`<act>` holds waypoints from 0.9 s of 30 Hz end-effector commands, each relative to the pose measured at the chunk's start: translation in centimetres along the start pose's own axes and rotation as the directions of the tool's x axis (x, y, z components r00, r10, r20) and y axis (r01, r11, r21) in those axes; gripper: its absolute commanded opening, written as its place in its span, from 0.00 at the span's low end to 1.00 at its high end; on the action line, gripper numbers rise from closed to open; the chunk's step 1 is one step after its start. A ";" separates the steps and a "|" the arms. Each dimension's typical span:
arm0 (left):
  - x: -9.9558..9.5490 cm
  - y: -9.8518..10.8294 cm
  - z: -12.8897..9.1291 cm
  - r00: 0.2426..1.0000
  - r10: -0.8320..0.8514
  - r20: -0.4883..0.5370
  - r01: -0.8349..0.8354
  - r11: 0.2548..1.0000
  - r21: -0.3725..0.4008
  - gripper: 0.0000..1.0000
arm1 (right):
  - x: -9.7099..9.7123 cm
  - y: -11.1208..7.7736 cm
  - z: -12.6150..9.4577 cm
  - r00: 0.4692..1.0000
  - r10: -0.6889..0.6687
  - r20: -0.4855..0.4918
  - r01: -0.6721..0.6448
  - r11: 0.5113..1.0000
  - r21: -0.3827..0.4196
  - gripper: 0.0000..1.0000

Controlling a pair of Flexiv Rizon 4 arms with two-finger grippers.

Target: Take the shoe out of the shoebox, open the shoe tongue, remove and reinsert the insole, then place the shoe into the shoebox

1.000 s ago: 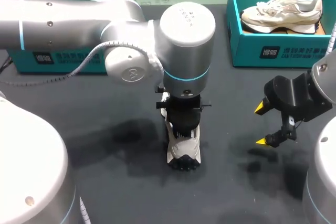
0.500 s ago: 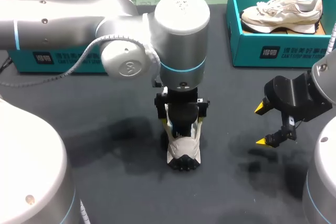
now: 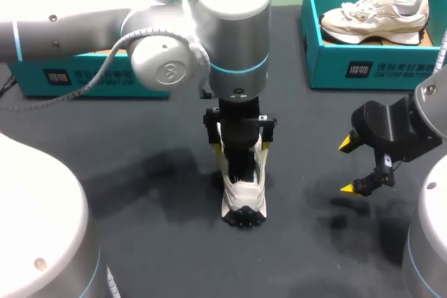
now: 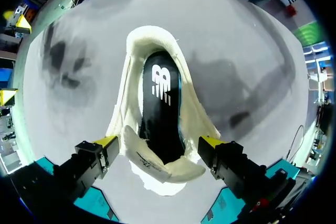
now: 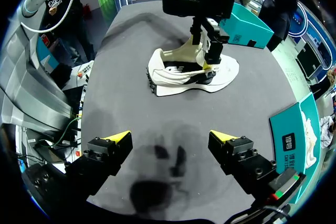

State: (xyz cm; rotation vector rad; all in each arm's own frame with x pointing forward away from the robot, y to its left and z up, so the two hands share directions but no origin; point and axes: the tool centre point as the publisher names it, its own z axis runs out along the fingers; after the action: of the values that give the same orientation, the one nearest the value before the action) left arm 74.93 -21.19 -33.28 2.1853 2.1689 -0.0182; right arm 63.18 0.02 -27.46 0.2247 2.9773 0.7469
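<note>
L gripper hangs over the white sneaker mid-table, fingers spread either side of its collar (black insole visible inside). R gripper, also released, sits well right of it.

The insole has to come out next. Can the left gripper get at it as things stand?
Probably yes. The left gripper hangs open right above the shoe, whose tongue is folded forward, so the black insole lies bare straight ahead of it, with nothing over it.

insole: white logo mark | right shoebox front: black label | left shoebox front: same
</note>
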 end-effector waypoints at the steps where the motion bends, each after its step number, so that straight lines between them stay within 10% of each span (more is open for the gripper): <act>1: -0.1 0.8 -0.4 1.000 -0.001 -0.004 0.001 1.000 0.001 1.00 | 0.2 -0.1 0.0 1.000 0.000 0.004 0.000 1.000 0.001 1.00; 23: -0.1 8.4 -4.7 1.000 -0.023 0.017 0.023 1.000 0.019 1.00 | 0.2 -0.1 0.0 1.000 0.000 0.004 0.000 1.000 0.001 1.00; 27: -0.4 9.4 -4.8 1.000 -0.010 0.004 0.010 0.999 0.045 0.74 | 0.2 -0.1 0.0 1.000 0.000 0.004 0.000 1.000 0.001 1.00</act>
State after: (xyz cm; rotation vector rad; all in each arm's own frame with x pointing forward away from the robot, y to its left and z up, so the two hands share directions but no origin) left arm 83.29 -20.73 -28.22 2.1730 2.1811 -0.0614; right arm 63.18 0.02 -27.46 0.2247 2.9772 0.7469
